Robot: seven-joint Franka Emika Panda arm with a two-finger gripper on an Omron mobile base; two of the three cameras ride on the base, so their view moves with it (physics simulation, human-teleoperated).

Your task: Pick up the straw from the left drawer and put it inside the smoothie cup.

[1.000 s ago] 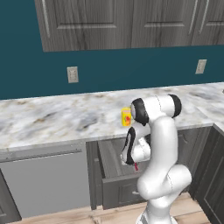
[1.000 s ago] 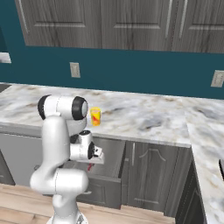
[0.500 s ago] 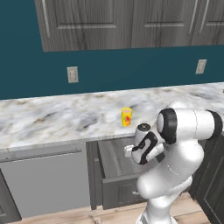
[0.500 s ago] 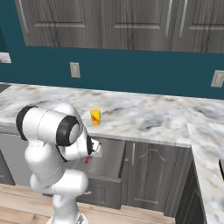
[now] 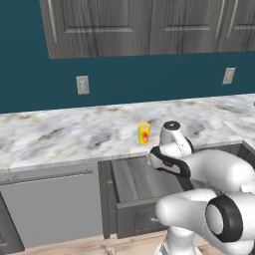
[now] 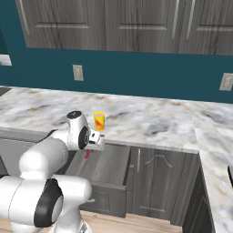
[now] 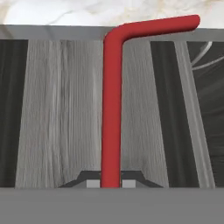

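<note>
Claw (image 7: 111, 183) is clenching the straw (image 7: 111, 109) over the left drawer (image 5: 144, 187) (apparently lifted clear); next, carrying it toward the smoothie cup (image 5: 144, 133) beyond.

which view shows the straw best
The hand view: the straw runs up the middle of the picture from between the pincer's tips, its bent end turning off at the top, over the open left drawer. The right base view gives a small red bit below the hand. In the left base view I can't make it out.
</note>
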